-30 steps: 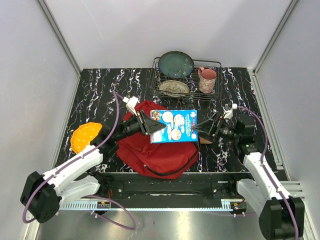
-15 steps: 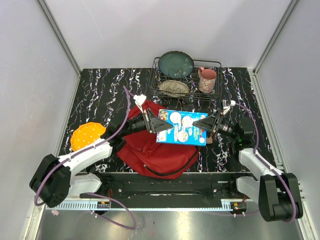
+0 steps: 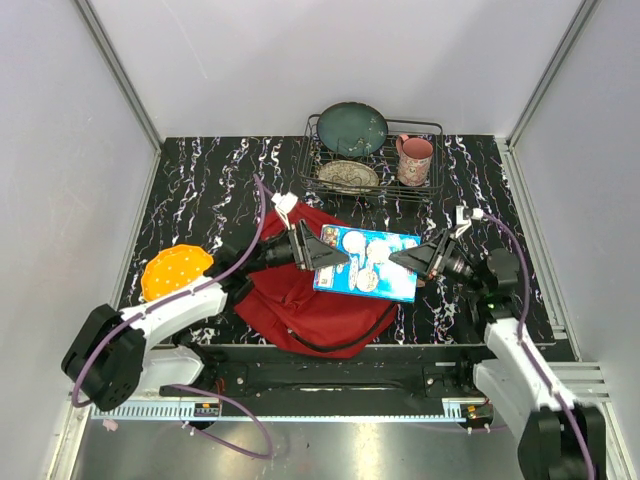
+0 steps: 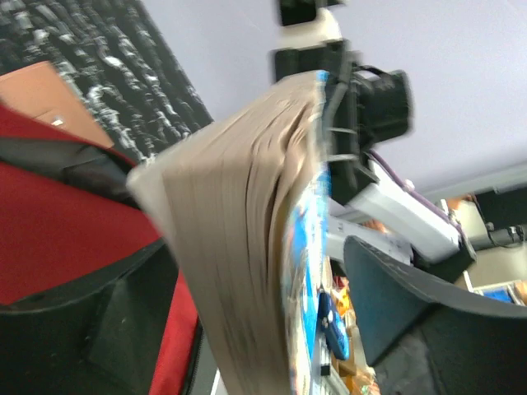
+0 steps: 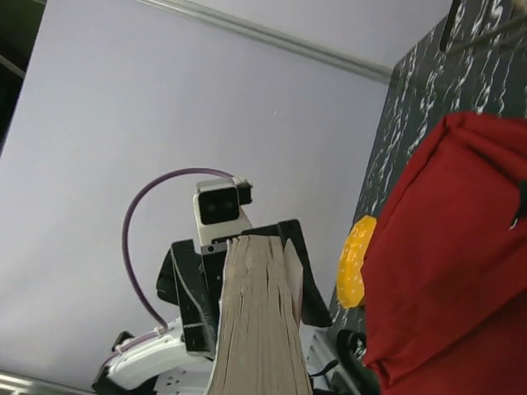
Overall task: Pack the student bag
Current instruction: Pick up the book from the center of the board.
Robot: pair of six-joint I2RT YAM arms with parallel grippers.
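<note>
Step in hand, by judgement: moving aside the book (image 3: 367,263), which is hanging over the bag's right part, centre of frame. The right pincer (image 3: 402,260) is gripping the book's right edge, narrow. The left pincer (image 3: 335,255) is closed on the left edge. The next move is calling for lowering the book onto the table, right of the bag. The bag is lying slumped on the surface (image 3: 200,190), lower centre: red fabric, dark strap trailing.

Black marbled table (image 3: 200,180), pale walls (image 3: 250,60)
</note>
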